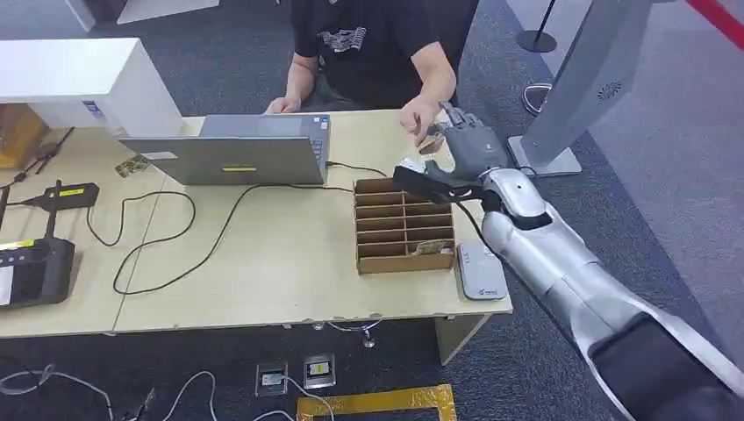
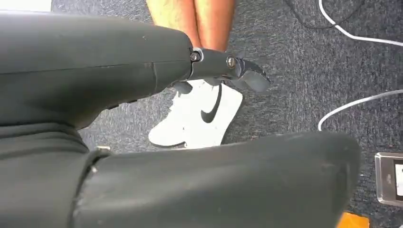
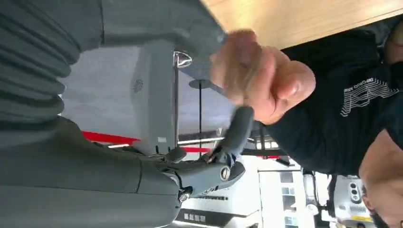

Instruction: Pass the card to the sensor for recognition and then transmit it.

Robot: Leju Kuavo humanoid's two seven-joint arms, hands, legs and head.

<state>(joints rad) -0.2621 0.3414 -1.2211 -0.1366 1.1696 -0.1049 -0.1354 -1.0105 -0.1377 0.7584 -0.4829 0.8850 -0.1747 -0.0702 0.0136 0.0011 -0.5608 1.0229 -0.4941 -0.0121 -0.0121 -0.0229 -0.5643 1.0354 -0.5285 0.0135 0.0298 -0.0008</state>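
My right hand (image 1: 468, 145) is raised over the far right of the table (image 1: 263, 263), beyond the cardboard divider box (image 1: 404, 226). A person's hand (image 1: 419, 117) meets it there, closed around a small brownish card (image 1: 430, 146). In the right wrist view that person's hand (image 3: 259, 76) is blurred, one of my dark fingers (image 3: 240, 128) reaches up to it, and the person's fingertips and the card lie between that finger and my thumb (image 3: 209, 173). The grey card sensor (image 1: 481, 270) lies flat on the table beside the box. My left hand (image 2: 223, 71) hangs down over the carpet and holds nothing.
The person in a black shirt (image 1: 368, 44) sits behind the table at a grey laptop (image 1: 232, 153). Black cables (image 1: 175, 237) cross the tabletop, and dark devices (image 1: 35, 267) sit at the left. Another card (image 1: 430, 248) lies in the box. A grey stand (image 1: 583, 88) rises at the right.
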